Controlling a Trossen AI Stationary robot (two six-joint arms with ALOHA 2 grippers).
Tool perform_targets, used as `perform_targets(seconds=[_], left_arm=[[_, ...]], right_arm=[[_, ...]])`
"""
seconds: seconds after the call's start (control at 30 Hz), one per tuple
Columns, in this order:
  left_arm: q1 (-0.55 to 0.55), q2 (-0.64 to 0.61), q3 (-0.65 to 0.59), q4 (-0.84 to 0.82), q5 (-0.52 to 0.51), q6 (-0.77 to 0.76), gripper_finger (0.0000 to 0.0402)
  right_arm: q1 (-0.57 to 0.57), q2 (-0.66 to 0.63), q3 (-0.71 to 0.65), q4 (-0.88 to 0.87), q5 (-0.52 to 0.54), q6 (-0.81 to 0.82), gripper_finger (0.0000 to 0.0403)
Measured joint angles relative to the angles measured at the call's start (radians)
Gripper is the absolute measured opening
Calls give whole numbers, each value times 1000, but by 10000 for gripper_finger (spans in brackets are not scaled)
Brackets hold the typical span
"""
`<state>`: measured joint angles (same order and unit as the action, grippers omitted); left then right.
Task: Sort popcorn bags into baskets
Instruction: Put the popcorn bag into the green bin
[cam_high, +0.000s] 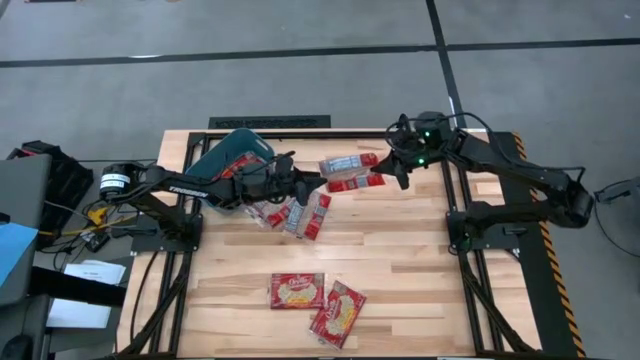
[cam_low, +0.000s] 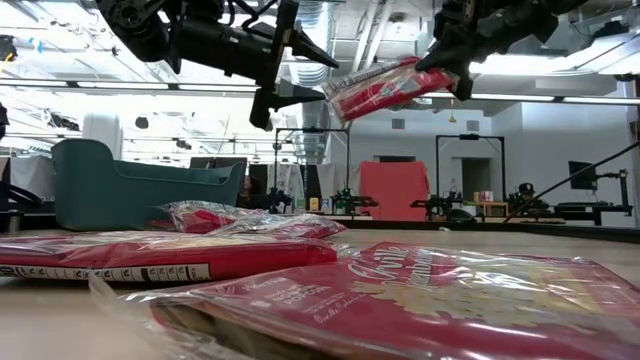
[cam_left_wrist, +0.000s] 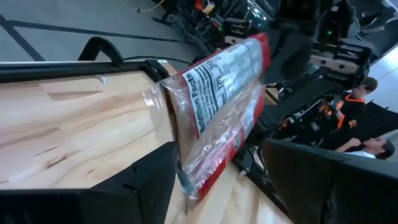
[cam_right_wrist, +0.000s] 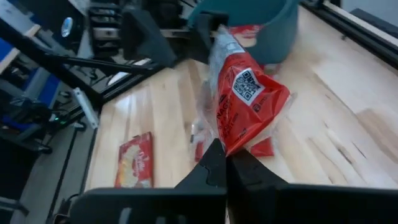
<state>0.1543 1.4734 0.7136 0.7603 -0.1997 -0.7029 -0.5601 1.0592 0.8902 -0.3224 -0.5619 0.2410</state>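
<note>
A light wooden table (cam_high: 400, 270) on a black frame stands on grey floor crossed by dark lines (cam_high: 300, 55), with papers (cam_high: 85, 290) lying at its left and two people (cam_left_wrist: 367, 118) seated far behind.

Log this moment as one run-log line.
phase: mid-air handover | right gripper: shut on popcorn bag | left gripper: open at bag's other end | bin: behind left arm

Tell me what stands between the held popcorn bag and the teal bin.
The left gripper and its arm lie between the popcorn bag, pinched by the right gripper, and the teal bin; nothing else visible does.
</note>
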Motion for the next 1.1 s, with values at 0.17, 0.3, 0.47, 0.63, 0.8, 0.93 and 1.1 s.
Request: perform_targets(seconds=[0.17, 0.3, 0.47, 0.63, 0.8, 0.93, 1.1], left_arm=[[0, 0, 0, -11, -1, 1, 246], [0, 0, 0, -12, -9, 1, 251], [0, 0, 0, -14, -8, 15, 252], [27, 0, 0, -16, 8, 52, 252], [79, 0, 0, 5, 91, 35, 252], [93, 0, 0, 6, 132, 27, 252], [92, 0, 0, 7, 142, 27, 252]], right_arm=[[18, -4, 0, 51, -20, 40, 12], [17, -4, 0, 67, -21, 49, 19], [7, -22, 0, 71, -24, 49, 8], [-20, -50, 0, 62, -43, 50, 10], [-26, -65, 0, 4, -43, 42, 11], [-22, -66, 0, 17, -43, 39, 10], [-24, -56, 0, 29, -43, 37, 13]])
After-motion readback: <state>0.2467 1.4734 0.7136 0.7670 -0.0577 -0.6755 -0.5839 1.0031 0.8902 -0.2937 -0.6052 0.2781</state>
